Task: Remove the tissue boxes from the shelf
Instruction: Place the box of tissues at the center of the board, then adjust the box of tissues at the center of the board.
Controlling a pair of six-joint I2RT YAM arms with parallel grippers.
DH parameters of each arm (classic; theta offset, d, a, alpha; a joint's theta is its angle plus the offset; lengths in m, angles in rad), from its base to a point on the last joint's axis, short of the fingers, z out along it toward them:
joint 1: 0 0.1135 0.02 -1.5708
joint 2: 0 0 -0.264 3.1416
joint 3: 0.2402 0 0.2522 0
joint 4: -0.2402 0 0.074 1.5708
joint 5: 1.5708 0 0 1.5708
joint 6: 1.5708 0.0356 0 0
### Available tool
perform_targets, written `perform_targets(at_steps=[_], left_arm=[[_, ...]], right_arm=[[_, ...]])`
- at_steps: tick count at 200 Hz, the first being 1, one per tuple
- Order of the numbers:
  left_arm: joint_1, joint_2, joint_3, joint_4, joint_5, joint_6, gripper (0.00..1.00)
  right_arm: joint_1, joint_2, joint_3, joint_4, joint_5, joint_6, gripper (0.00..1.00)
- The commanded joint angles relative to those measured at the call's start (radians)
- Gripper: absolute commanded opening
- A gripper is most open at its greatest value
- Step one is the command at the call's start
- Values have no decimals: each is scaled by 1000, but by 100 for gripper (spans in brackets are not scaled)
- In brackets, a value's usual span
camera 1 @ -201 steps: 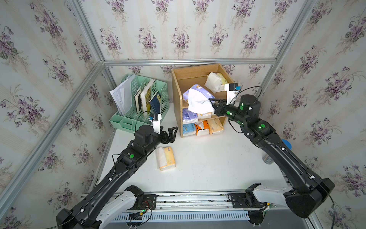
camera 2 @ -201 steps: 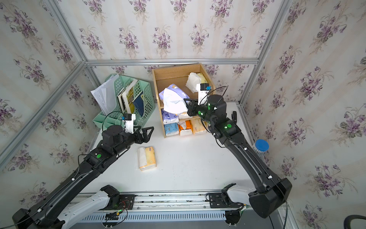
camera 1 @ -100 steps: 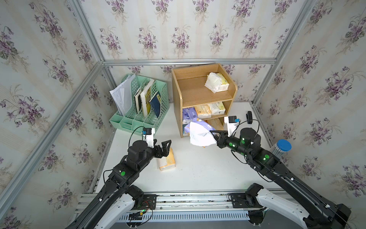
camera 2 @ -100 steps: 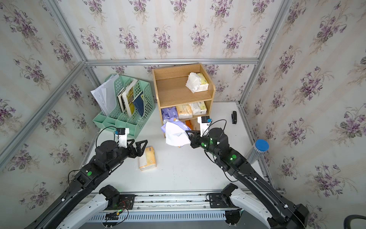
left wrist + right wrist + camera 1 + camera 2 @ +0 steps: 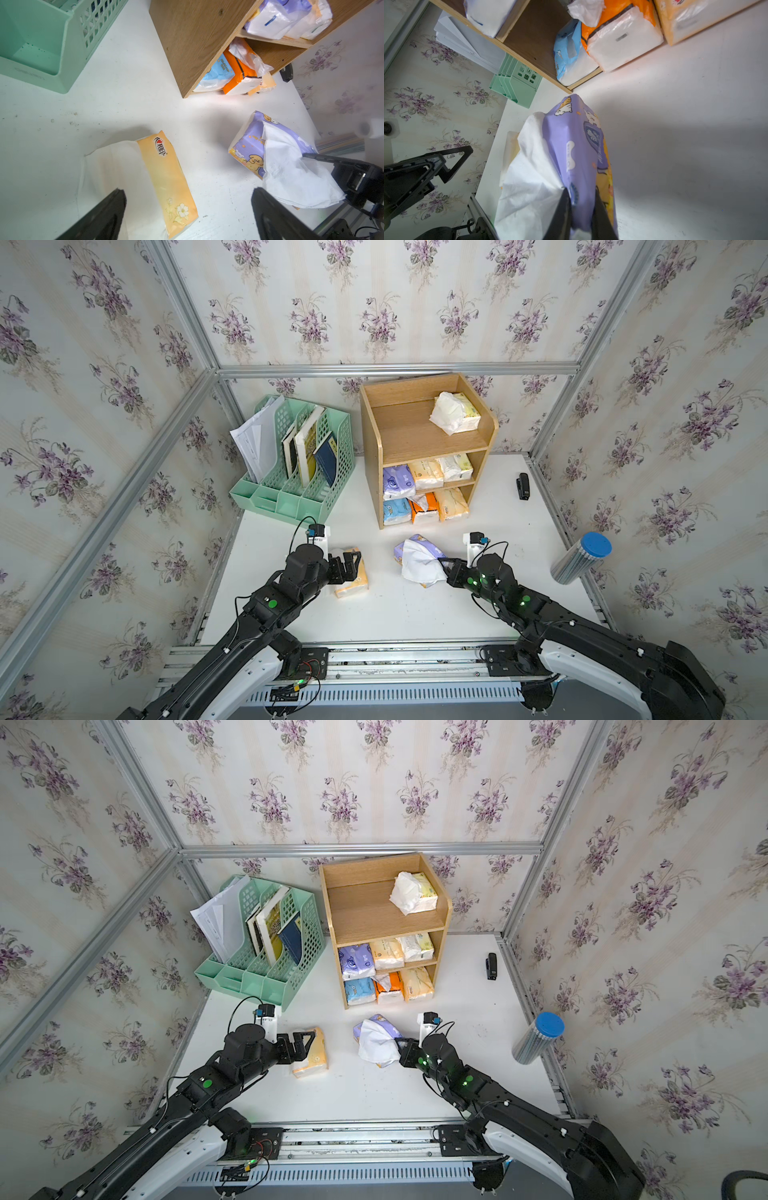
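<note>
The wooden shelf (image 5: 428, 439) stands at the back of the table. Its top tier holds one pale tissue pack (image 5: 455, 412). The two lower tiers hold three packs each (image 5: 428, 473) (image 5: 424, 508). In front of the shelf my right gripper (image 5: 442, 568) (image 5: 580, 193) is shut on the end of a purple tissue pack (image 5: 417, 549) (image 5: 577, 135), low at the table, with loose white tissue hanging from it. A yellow-orange pack (image 5: 353, 578) (image 5: 166, 172) lies flat on the table. My left gripper (image 5: 353, 563) (image 5: 187, 193) hovers open over it, touching nothing.
A mint-green file rack (image 5: 299, 472) with books and papers stands left of the shelf. A small black object (image 5: 523, 486) lies to the shelf's right. A cylinder with a blue lid (image 5: 582, 558) stands by the right edge. A metal rail (image 5: 374, 659) runs along the front.
My right gripper has carried the purple pack from the shelf's top tier down to the table in front of it. The left arm has drawn back toward the front, still open.
</note>
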Motion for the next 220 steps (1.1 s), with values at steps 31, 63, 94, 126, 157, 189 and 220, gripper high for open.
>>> perform_targets(at_steps=[31, 63, 94, 126, 157, 189, 220], left_arm=[[1, 16, -38, 57, -54, -15, 99], [2, -1, -38, -2, -99, 15, 99], [2, -42, -56, 12, -116, 54, 99], [11, 19, -45, 55, -120, 80, 99], [14, 116, -33, 113, -87, 88, 99], [14, 174, -44, 159, -57, 72, 99], [14, 160, -40, 135, -79, 78, 99]], right_arm=[[49, 110, 19, 86, 68, 47, 38], [50, 117, 83, -38, 89, 0, 56], [50, 67, 165, -177, 147, -129, 48], [39, 177, 277, -329, 142, -243, 29], [39, 321, 281, -330, 103, -223, 29], [43, 387, 235, -212, 4, -162, 28], [83, 359, 208, -138, -29, -24, 26]])
